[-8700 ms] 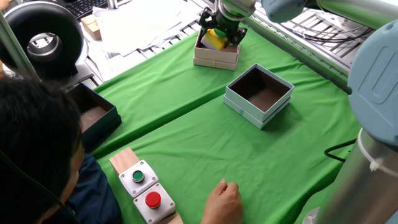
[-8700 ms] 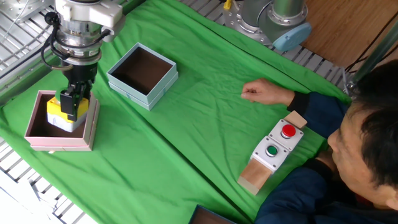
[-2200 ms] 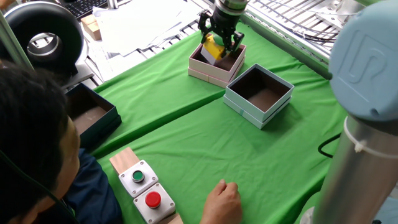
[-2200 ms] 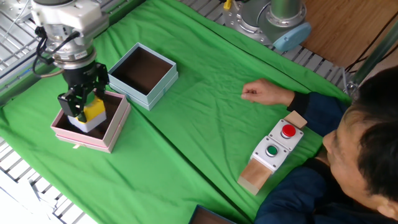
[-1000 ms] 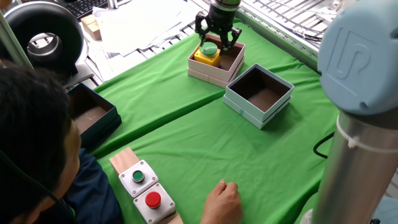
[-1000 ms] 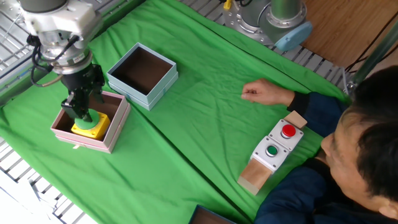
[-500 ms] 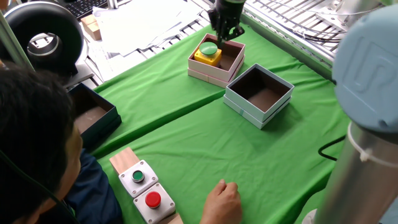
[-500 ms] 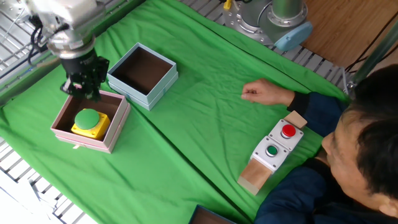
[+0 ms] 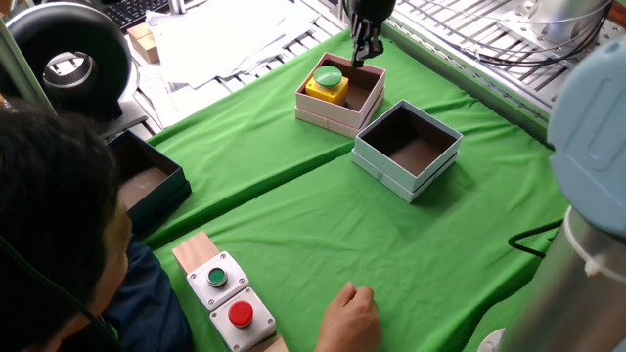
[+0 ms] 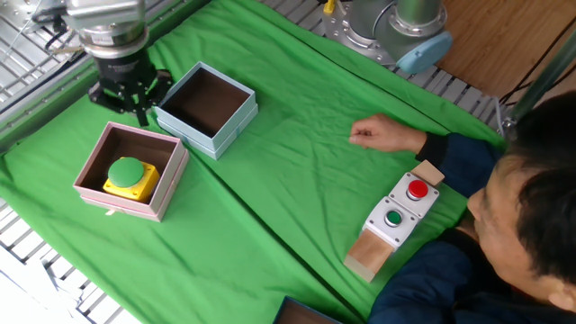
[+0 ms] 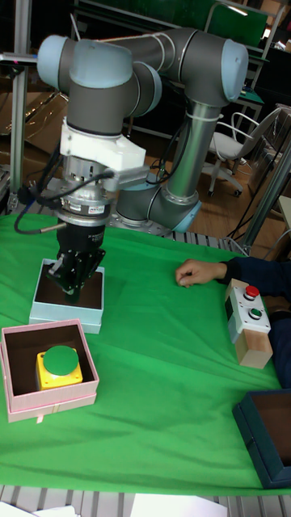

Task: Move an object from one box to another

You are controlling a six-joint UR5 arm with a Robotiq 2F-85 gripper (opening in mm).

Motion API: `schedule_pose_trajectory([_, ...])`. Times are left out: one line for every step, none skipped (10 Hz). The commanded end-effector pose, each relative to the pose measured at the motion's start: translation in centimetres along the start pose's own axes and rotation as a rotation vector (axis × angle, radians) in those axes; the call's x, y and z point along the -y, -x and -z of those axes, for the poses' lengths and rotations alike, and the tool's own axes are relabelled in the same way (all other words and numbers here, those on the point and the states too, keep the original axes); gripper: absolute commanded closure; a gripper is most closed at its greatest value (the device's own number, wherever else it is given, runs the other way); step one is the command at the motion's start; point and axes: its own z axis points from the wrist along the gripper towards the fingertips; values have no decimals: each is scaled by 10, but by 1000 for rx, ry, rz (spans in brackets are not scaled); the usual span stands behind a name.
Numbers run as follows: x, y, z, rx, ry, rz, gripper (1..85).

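Observation:
The object [image 9: 329, 80] [image 10: 128, 174] [image 11: 60, 363], a yellow housing with a round green dome button, sits upright inside the pinkish-white box [image 9: 328, 117] [image 10: 144, 207] [image 11: 48, 397]. Nothing touches it. The pale blue-grey box [image 9: 406, 182] [image 10: 202, 139] [image 11: 65, 315] stands beside it with only its dark brown floor showing. My gripper [image 9: 364, 54] [image 10: 135, 106] [image 11: 71, 287] hangs raised between the far edge of the pinkish-white box and the near corner of the blue-grey box. It is open and holds nothing.
A grey switch box with green and red buttons [image 9: 227, 298] [image 10: 396, 216] [image 11: 246, 311] rests on a wooden block. A person's hand [image 9: 350, 318] [image 10: 373, 133] [image 11: 198, 273] lies on the green cloth. A dark navy box [image 9: 147, 181] [image 11: 271, 436] stands at the table edge.
The gripper carried the object down into the pinkish-white box, let go of it, then rose and drew away toward the blue-grey box. The object now stands free.

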Motion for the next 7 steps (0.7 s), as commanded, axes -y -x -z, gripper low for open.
schedule_pose_trajectory([-14,-2,7,-6,22,-356,847])
schedule_pose_trajectory([-17,-1,6,-10,26,-434,847])
schedule_pose_trajectory([-20,0,6,-9,38,-473,847])
schedule_pose_trajectory([-18,-1,5,-16,29,-462,847])
schedule_pose_trajectory([-17,1,4,-11,25,-449,847])
schedule_pose_trajectory([-18,5,3,-2,32,-446,847])
schedule_pose_trajectory([-17,6,2,-1,31,-441,847])
